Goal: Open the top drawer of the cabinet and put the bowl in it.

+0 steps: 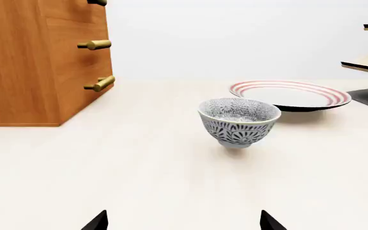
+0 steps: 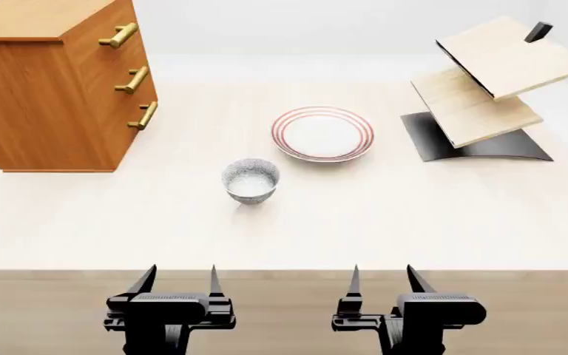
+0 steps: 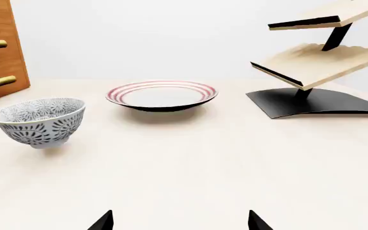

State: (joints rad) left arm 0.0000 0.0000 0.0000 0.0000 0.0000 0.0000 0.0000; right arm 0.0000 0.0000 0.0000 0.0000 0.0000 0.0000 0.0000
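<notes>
— Looking from the left: has anything begun?

— I'd say not. The cabinet (image 2: 52, 89) stands with its top drawer (image 2: 118, 35) shut. The bowl (image 2: 251, 180) sits upright on the table (image 2: 363, 222), between cabinet and plate (image 2: 322, 134).

— And the arms?

— Left gripper (image 2: 178, 285) and right gripper (image 2: 383, 285) both spread, empty, at the near edge. Everything's left to do.

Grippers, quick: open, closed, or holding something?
Left gripper: open, holding nothing.
Right gripper: open, holding nothing.
</notes>
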